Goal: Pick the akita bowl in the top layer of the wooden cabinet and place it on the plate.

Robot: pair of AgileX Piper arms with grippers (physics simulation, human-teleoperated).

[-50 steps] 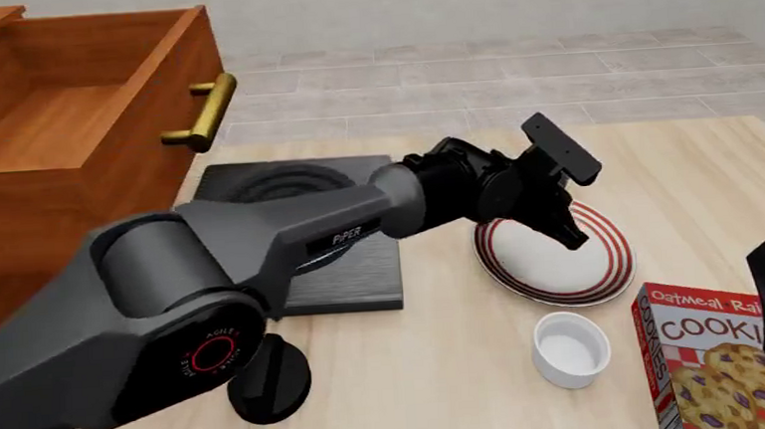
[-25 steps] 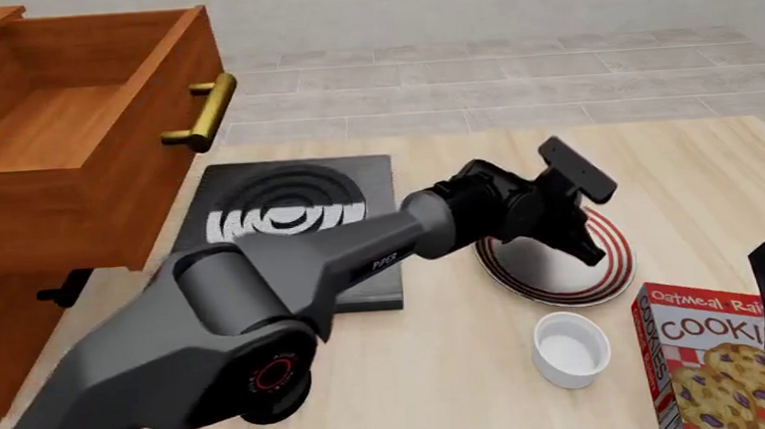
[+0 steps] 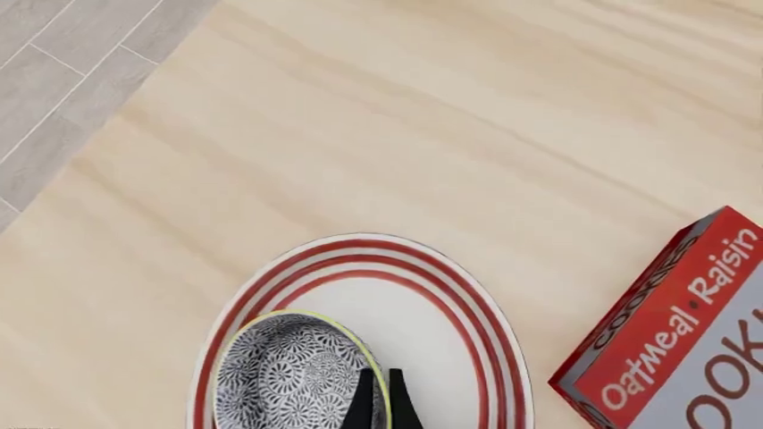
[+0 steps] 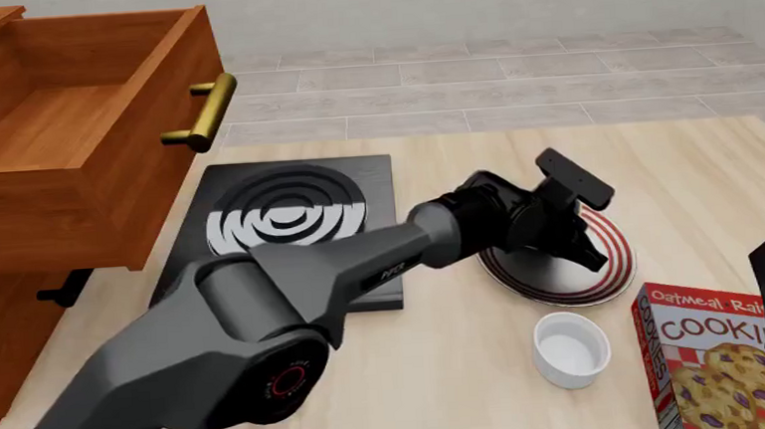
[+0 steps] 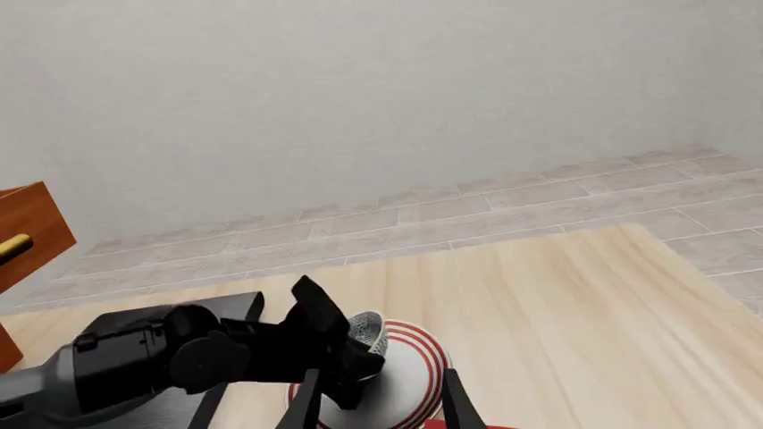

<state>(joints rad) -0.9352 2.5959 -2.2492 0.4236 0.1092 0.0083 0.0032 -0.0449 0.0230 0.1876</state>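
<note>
Table (image 4: 699, 175): plate (image 3: 477, 331) holds akita bowl (image 3: 292, 375), left end effector (image 3: 379, 407) pinching rim.

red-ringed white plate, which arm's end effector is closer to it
Left. The left end effector is right over the round white plate with red rings, pinching the rim of the speckled black-and-white bowl. The right end effector is apart from the plate, nearer the table's near edge.

Cookie box (image 4: 724, 358) and ramekin (image 4: 570, 348) (just beside) crowding plate (image 4: 612, 270).
</note>
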